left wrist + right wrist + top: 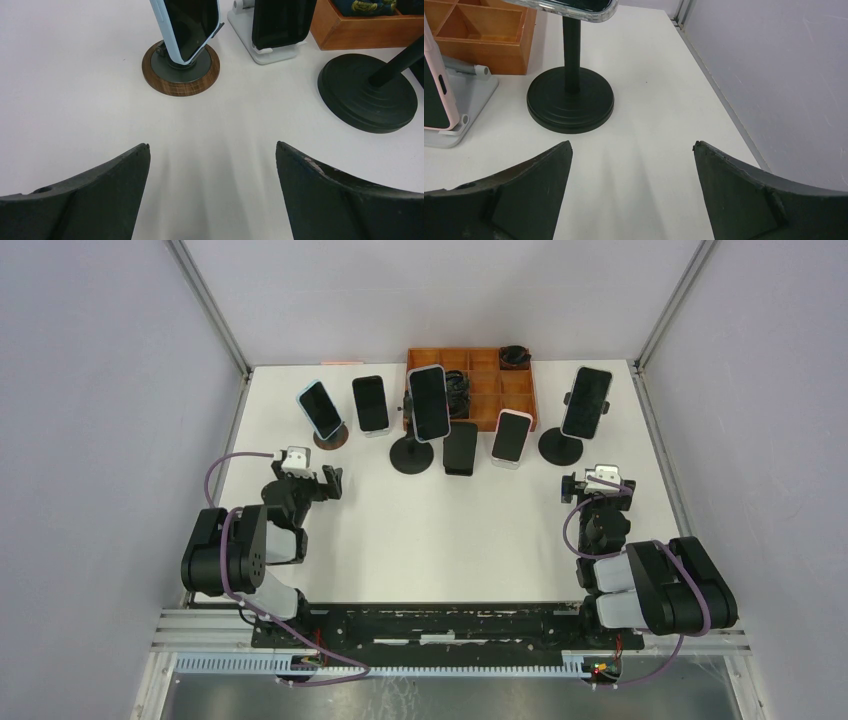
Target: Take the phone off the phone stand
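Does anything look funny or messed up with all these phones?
Nothing looks broken or spilled. The black phone in the middle and the others, like the blue-cased phone, are propped upright.

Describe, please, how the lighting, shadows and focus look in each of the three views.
Top external: even, diffuse light, all sharp, no strong glare on the blue-cased phone. Left wrist: soft streaked shadows on the table between the open jaws. Right wrist: faint shadow before the black stand base; the mounted phone above is cut off by the frame's top.
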Controlling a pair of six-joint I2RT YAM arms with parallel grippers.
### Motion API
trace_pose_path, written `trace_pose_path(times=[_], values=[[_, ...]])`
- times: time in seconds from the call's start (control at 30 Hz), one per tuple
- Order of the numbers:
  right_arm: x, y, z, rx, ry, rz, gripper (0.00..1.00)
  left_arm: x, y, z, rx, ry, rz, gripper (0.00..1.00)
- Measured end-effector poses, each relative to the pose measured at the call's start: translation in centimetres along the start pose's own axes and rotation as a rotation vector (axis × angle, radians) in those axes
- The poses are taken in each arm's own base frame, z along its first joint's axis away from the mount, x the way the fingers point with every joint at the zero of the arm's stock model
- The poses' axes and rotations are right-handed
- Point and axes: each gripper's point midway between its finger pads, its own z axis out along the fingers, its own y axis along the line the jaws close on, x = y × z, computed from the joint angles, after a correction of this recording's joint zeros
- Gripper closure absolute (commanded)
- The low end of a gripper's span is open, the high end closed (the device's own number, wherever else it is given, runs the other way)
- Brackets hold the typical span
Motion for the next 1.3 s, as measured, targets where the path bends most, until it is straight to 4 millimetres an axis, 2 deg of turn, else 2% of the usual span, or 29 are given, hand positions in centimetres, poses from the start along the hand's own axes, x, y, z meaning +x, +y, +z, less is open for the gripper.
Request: trace_pose_path(times=[0.47,0.63,0.7,0.8,0.93,1.03,1.1,1.2,1.3], values=[[0.0,-0.1,0.0,0.005,0.001,0.001,0.02,0.0,0.0,0.0,0.000,0.000,0.000,0.00],[0.4,-0.9,-0.4,0.046,0.034,0.009,0.02,-0.4,0.2,-0.2,-0.002,0.016,-0.006,0.00],[0.2,-1.3,-0.7,0.062,0.040,0.016,0.02,-1.7,0.8,0.4,-0.002,0.041,-0.015,0.00],[-0.7,-1.9,-1.2,0.091,0.030,0.069,0.02,-5.5,2.1,2.0,0.003,0.052,-0.006,0.00],[-1.3,-1.9,-1.6,0.098,0.046,0.164,0.02,-9.2,3.6,1.9,0.019,0.086,-0.035,0.00],[-1.9,-1.5,-1.3,0.098,0.100,0.262,0.02,-10.1,4.3,0.7,0.023,0.147,-0.076,0.00],[-2.0,-1.4,-1.2,0.142,0.151,0.395,0.02,-10.2,4.5,-0.1,0.025,0.198,-0.097,0.00],[-2.0,-2.1,-1.8,0.232,0.207,0.594,0.02,-10.5,4.4,-1.1,0.022,0.278,-0.125,0.00],[-1.9,-1.6,-2.6,0.209,0.231,0.663,0.02,-11.5,4.4,-1.9,0.023,0.337,-0.141,0.00]])
